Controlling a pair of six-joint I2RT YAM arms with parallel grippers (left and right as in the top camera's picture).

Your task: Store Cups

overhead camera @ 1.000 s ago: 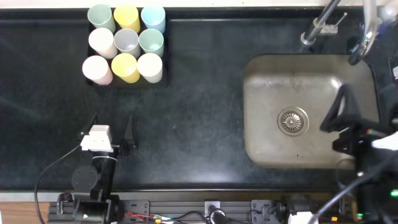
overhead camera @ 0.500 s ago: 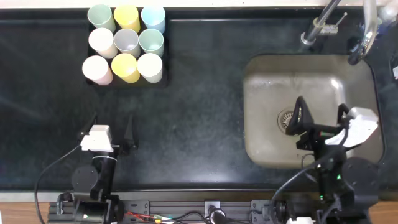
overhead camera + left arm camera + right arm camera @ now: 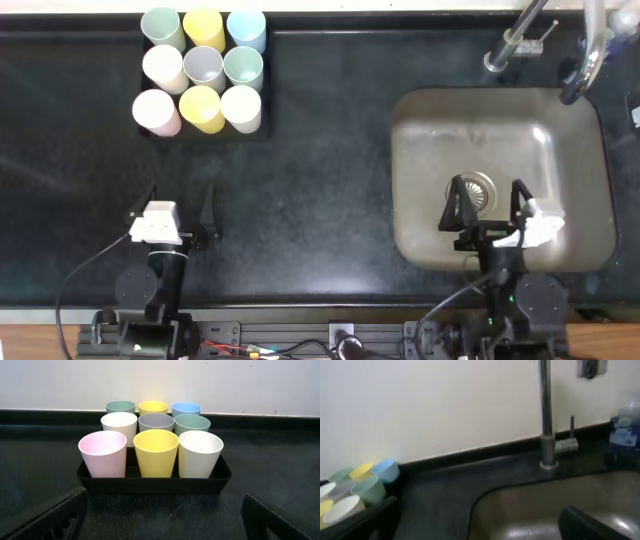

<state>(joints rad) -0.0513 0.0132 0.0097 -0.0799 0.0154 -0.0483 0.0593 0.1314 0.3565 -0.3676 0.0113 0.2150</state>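
Note:
Several pastel cups (image 3: 203, 68) stand upright in three rows inside a black tray (image 3: 268, 118) at the counter's far left. In the left wrist view the cups (image 3: 155, 452) fill the tray (image 3: 155, 484), straight ahead of the fingers. My left gripper (image 3: 181, 192) rests open near the counter's front edge, well short of the tray, holding nothing. My right gripper (image 3: 487, 186) hangs open over the front of the steel sink (image 3: 570, 130), empty. From the right wrist view the cups (image 3: 355, 491) show far off to the side.
A faucet (image 3: 515, 35) stands behind the sink, also seen as the faucet (image 3: 545, 415) against the wall. A blue bottle (image 3: 622, 435) sits beside it. Dark bare counter (image 3: 320, 200) lies between tray and sink.
My right arm has swung left from the sink's right edge to the sink's front middle. The left arm and the cups have not moved.

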